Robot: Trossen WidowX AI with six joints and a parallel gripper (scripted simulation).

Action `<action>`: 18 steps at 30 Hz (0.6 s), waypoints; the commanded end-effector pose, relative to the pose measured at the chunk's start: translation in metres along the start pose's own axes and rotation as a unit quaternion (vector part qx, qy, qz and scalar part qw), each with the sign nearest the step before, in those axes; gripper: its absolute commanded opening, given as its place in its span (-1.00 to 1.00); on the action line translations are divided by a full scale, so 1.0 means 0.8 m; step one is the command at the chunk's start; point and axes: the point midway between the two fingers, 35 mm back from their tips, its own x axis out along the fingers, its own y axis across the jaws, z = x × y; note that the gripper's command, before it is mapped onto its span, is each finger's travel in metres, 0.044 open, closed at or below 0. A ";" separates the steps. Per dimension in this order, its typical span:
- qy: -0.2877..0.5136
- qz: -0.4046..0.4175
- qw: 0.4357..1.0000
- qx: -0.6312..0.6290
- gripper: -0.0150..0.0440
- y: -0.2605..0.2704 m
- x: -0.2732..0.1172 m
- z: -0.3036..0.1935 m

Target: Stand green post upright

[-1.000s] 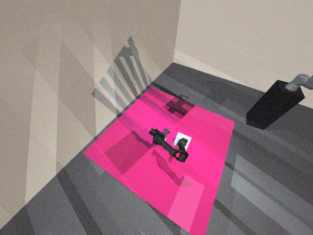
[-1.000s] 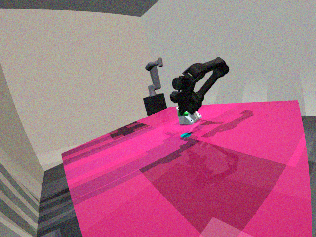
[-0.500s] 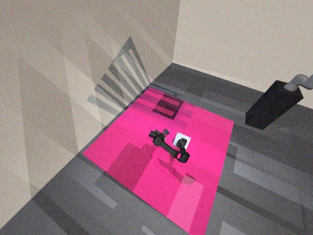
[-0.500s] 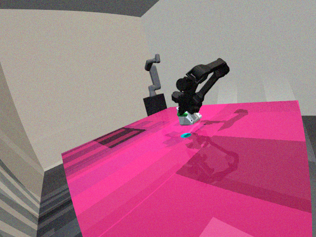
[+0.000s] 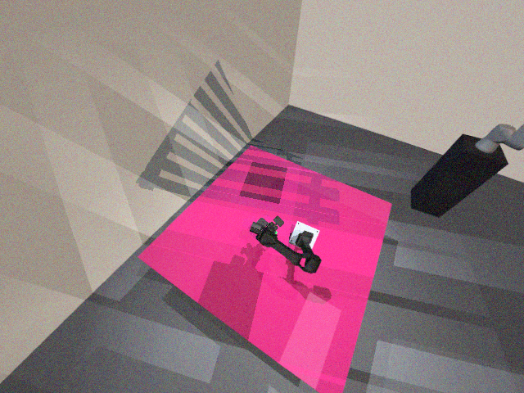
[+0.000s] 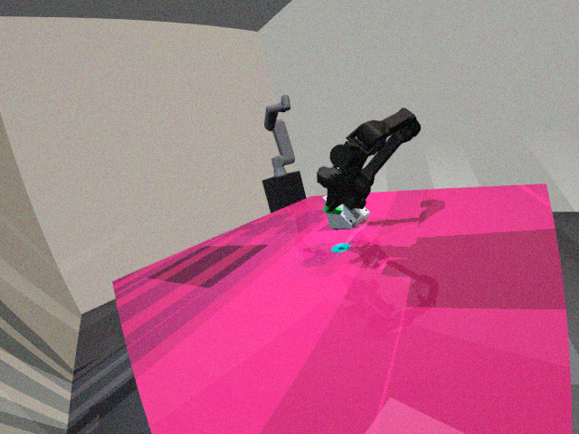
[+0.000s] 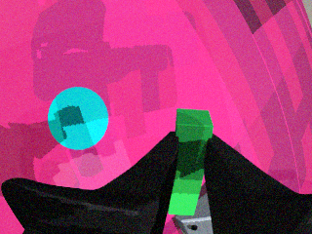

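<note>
The black parallel-jaw gripper (image 7: 193,156) is clamped on the rigid green square post (image 7: 190,156) mid-length, at lower centre; the flat cyan circle (image 7: 78,119) lies left. It looks light, stiff, possibly slippery.

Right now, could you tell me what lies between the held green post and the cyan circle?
Only bare pink table surface with shadows, shown in the wrist view. The gripper is shut on the green post, which sits right of the cyan circle.
</note>
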 end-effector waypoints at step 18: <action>-0.064 -0.019 0.998 0.010 -0.42 -0.001 0.000 0.001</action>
